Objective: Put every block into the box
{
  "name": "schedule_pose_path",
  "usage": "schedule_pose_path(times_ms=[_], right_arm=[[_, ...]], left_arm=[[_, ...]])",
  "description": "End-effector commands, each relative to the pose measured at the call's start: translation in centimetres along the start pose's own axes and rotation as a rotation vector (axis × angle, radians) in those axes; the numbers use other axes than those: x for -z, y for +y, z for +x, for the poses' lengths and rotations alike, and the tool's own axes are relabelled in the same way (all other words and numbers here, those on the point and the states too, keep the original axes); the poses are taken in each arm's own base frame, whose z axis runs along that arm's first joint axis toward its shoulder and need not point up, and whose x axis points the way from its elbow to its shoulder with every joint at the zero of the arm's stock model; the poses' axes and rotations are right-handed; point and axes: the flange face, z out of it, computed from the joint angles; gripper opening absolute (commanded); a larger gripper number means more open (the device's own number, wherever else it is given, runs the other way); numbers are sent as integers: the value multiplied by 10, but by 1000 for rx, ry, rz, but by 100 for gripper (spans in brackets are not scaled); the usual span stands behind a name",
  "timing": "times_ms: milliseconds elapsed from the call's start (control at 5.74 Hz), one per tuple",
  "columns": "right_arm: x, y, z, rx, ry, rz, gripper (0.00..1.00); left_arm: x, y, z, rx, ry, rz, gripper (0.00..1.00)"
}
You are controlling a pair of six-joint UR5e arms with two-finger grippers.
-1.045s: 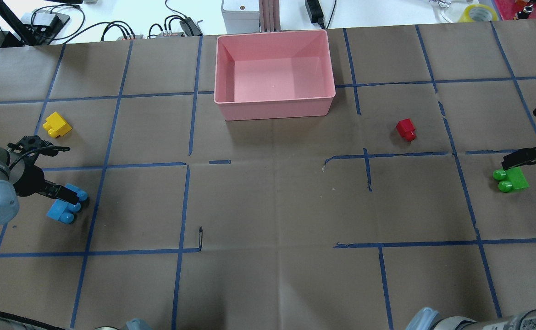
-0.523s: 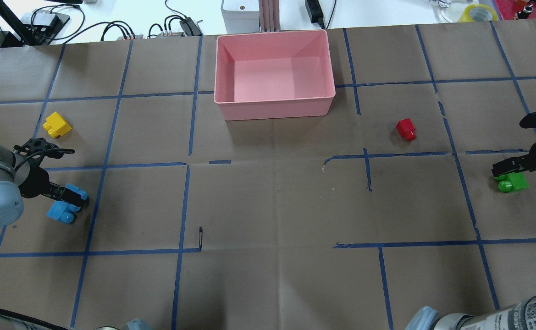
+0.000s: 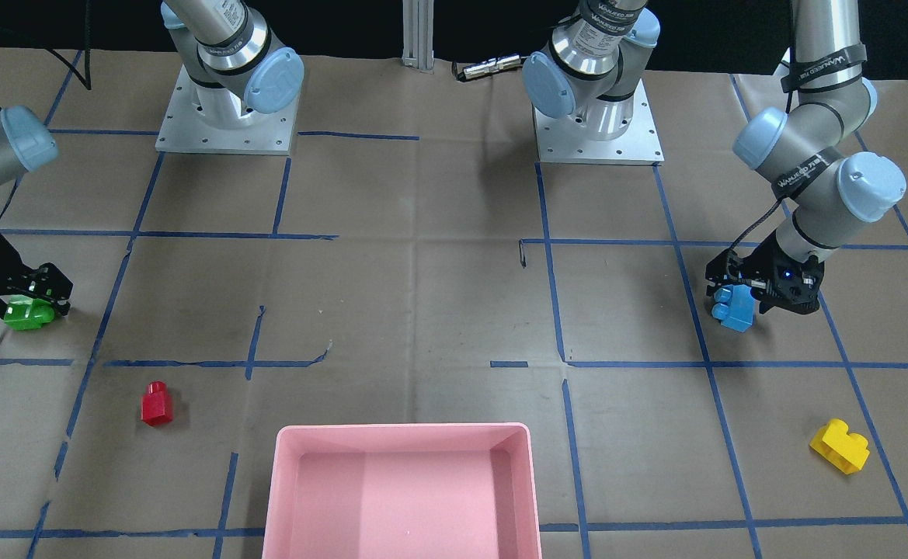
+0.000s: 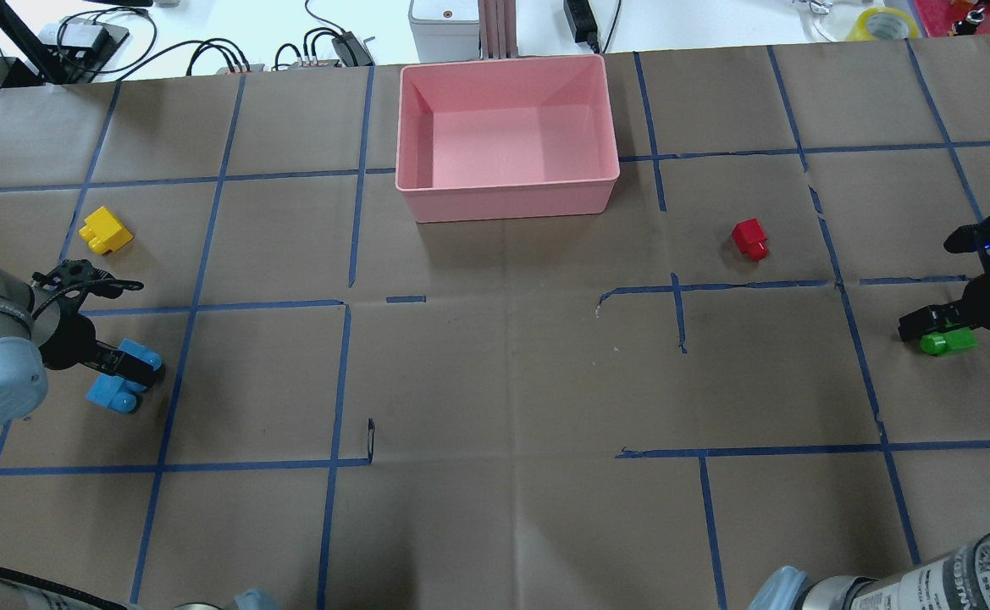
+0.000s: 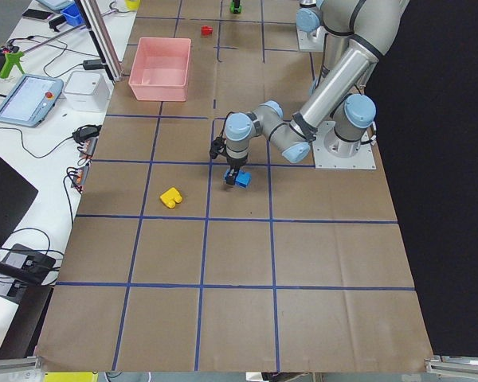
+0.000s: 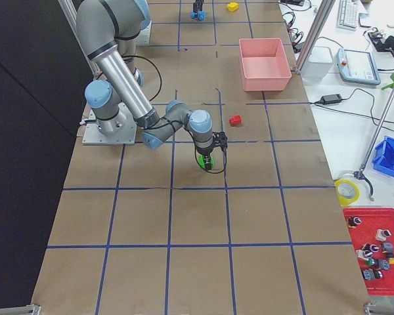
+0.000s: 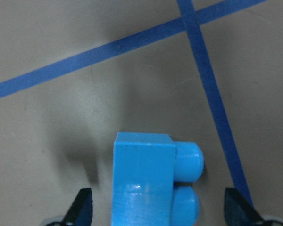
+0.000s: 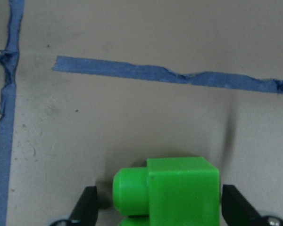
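Left fingers [image 7: 82,208]: spread open, one tip on each side of the blue brick [image 7: 142,184], with a clear gap on both sides in the left wrist view; nothing is gripped.
Blue brick: on the desk [image 4: 503,381] at the robot's left end, lying on its side with its round studs pointing toward the desk's middle. Only two studs show in the wrist view. A crossing of blue tape lines [image 4: 207,464] lies just beyond it.
Right fingers [image 8: 88,207]: also parted, straddling the green brick [image 8: 183,188]. The gap is narrow on the body side and wider on the stud side, and the tips do not appear to touch the brick.
Green brick: on the desk at the robot's right end, on its side with its studs pointing toward the desk's middle. The black fingers partly cover it from overhead.
Red brick [image 4: 749,237]: alone on the desk, farther from the robot than the green brick and between it and the pink box [image 4: 507,199], apart from both.
Yellow brick [image 4: 106,230]: alone on the desk, beyond the blue brick on the left side and well apart from the box.
Pink box: at the far edge of the desk, near the middle of that edge and open side up. Only its pink floor and walls show inside.
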Motion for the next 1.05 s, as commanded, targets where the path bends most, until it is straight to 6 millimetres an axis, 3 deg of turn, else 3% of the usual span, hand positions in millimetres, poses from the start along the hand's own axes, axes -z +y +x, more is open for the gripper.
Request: schedule_pose_path(times_ms=[0, 174, 348, 523, 697, 871], right_arm=[[2, 6, 4, -2, 37, -67, 41], [2, 9, 5, -2, 34, -109, 12], [12, 8, 5, -2, 33, -110, 4], [58, -4, 8, 1, 55, -98, 3], [125, -22, 1, -12, 61, -88, 3], [176, -59, -23, -23, 67, -91, 3]], left_arm=[[-1, 0, 0, -26, 0, -4, 75], [-1, 0, -1, -32, -3, -7, 55], [1, 0, -2, -32, -7, -7, 31], [3, -2, -5, -28, -13, -5, 10], [8, -2, -11, -23, -43, -19, 0], [31, -12, -23, -24, -84, 4, 0]])
